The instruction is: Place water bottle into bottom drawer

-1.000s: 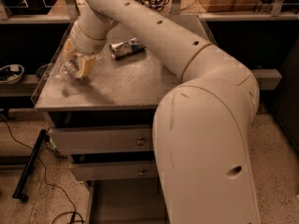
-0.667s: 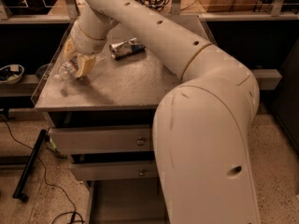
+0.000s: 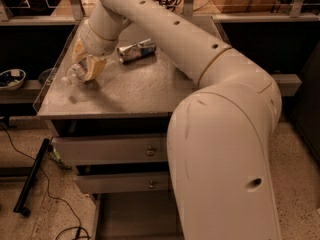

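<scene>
The water bottle (image 3: 74, 74), clear crinkled plastic, lies slanted at the left side of the cabinet top (image 3: 145, 91). My gripper (image 3: 88, 64) reaches down onto it from the long white arm, its tan fingers (image 3: 96, 67) closed around the bottle's body. The bottle looks raised a little, with a small shadow on the top below it. The bottom drawer (image 3: 132, 215) is pulled out at the foot of the cabinet and shows a flat grey floor. My arm's big elbow covers its right part.
A crushed silver-blue can (image 3: 136, 50) lies on the top just right of the gripper. Two knobbed drawers (image 3: 110, 151) (image 3: 122, 183) are a little out above the bottom one. A bowl (image 3: 11, 79) sits on a shelf at left. A black bar (image 3: 31, 178) and cables lie on the floor.
The gripper and bottle have barely moved; the bottle seems a touch higher above the top.
</scene>
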Motion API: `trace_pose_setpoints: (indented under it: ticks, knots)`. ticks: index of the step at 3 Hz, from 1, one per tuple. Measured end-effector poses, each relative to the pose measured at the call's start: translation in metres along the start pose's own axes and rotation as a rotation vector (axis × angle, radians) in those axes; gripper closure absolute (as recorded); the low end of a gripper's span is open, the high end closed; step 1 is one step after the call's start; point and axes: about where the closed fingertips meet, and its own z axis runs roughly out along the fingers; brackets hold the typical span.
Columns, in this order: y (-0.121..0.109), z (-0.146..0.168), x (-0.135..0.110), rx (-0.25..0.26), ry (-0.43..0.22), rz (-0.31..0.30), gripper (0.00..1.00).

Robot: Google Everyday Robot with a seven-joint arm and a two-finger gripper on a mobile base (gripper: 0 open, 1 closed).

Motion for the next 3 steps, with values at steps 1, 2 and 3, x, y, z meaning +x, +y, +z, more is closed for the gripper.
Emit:
trace_pose_setpoints:
  ticks: [1, 2, 3]
  knots:
    - [-0.007, -0.015, 0.005, 0.02, 0.002, 0.006, 1.0]
    - [-0.014, -0.04, 0.009, 0.046, 0.018, 0.01, 1.0]
    - [-0.017, -0.067, 0.013, 0.069, 0.038, 0.009, 1.0]
